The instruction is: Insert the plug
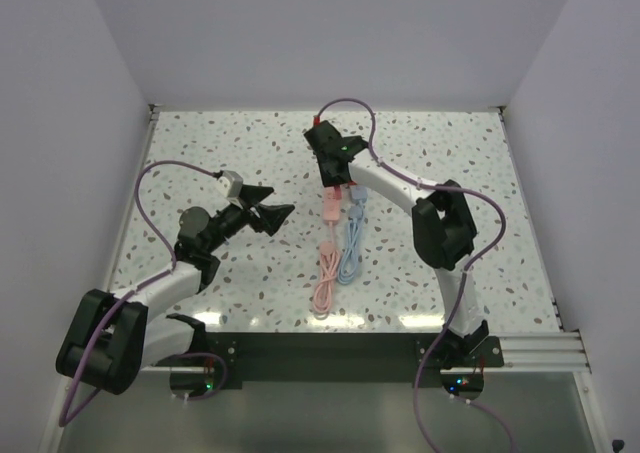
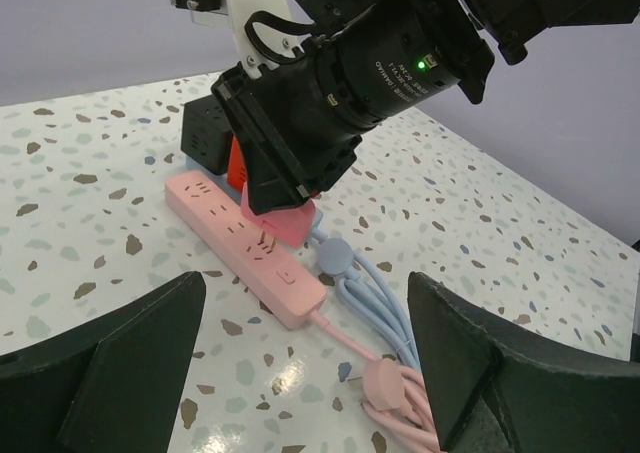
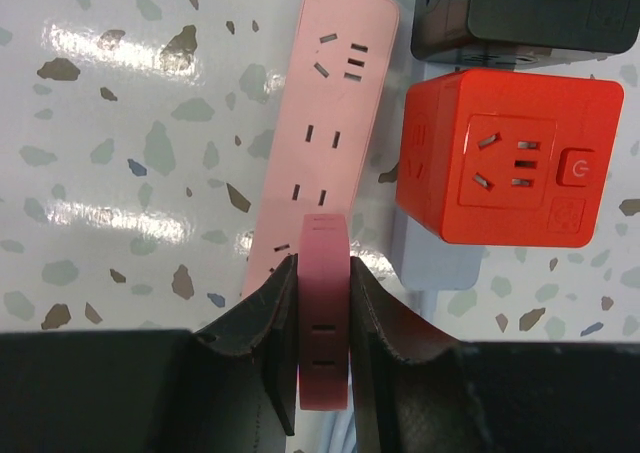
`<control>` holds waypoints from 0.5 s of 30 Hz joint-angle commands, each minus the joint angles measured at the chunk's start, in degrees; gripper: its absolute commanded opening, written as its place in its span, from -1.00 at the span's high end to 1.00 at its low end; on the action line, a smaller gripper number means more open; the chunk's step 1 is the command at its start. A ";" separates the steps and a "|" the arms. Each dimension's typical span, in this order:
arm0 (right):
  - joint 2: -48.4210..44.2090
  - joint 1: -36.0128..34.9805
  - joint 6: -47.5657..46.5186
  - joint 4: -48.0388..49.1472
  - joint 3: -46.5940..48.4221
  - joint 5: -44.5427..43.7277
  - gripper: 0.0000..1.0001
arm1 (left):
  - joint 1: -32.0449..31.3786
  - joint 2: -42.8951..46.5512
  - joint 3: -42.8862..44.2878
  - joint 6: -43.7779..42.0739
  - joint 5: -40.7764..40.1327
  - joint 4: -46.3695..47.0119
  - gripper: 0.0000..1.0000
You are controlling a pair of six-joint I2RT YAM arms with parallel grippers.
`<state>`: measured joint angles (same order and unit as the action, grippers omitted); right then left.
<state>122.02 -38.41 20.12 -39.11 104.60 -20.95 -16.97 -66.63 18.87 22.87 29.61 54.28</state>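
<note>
My right gripper (image 3: 324,308) is shut on a flat pink plug (image 3: 324,273), held edge-on just above the near end of the pink power strip (image 3: 335,103). In the left wrist view the plug (image 2: 290,223) hangs under the right gripper (image 2: 300,178) over the strip (image 2: 250,253). In the top view the right gripper (image 1: 333,181) is over the strip (image 1: 330,208) at mid table. My left gripper (image 1: 280,213) is open and empty, to the left of the strip, its fingers (image 2: 130,363) wide apart.
A red cube socket (image 3: 505,163) and a black cube (image 3: 540,13) sit right of the strip, with a pale blue block (image 3: 435,263) under the red one. Coiled pink cable (image 1: 325,283) and blue cable (image 1: 350,253) lie toward the near edge; their round plugs (image 2: 385,383) lie loose.
</note>
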 commanded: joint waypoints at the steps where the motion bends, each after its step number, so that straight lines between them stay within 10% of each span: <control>1: 0.59 0.09 0.97 0.97 3.07 -2.61 1.00 | 0.45 -0.25 1.60 -1.69 0.72 2.23 -0.75; 15: 1.03 0.09 1.41 0.01 3.60 -0.85 1.00 | 0.45 -0.87 1.69 -1.52 1.07 2.93 -0.75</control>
<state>123.02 -38.39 20.38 -39.00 105.84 -21.52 -16.97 -67.31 18.87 22.90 30.04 54.33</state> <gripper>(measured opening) 0.245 0.874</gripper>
